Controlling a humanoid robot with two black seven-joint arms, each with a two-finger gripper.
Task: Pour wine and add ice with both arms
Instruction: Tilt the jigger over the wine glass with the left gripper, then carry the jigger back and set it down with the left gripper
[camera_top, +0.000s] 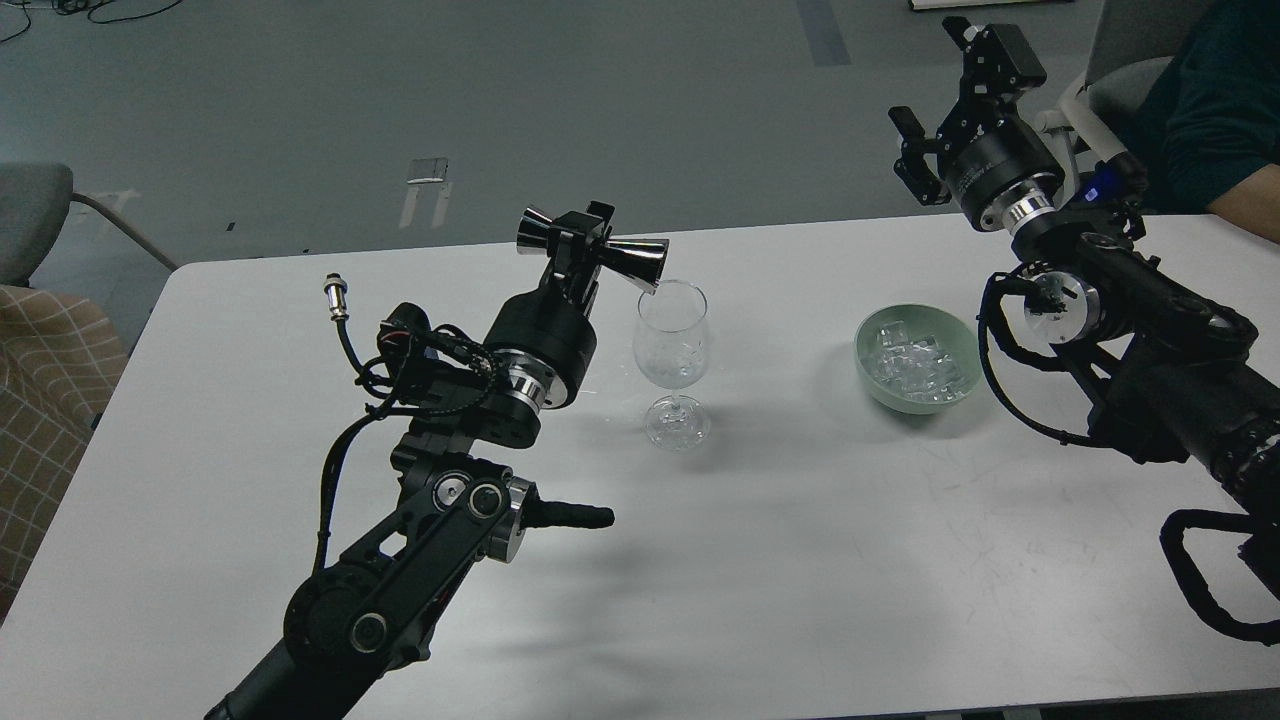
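A clear stemmed glass (672, 350) stands on the white table (800, 560) near the middle. My left gripper (582, 238) is shut on a shiny metal double-cone jigger (630, 262), held on its side with its right mouth just above the glass's left rim. Several clear ice cubes (915, 365) lie in a pale green bowl (878, 385) to the right of the glass. My right gripper (950, 90) is open and empty, raised high above the table's far right edge, behind the bowl.
A person in a dark top (1215, 110) sits at the far right on a grey chair. Another chair with a checked cloth (45, 400) stands at the left. My right arm's links (1150, 350) lie just right of the bowl.
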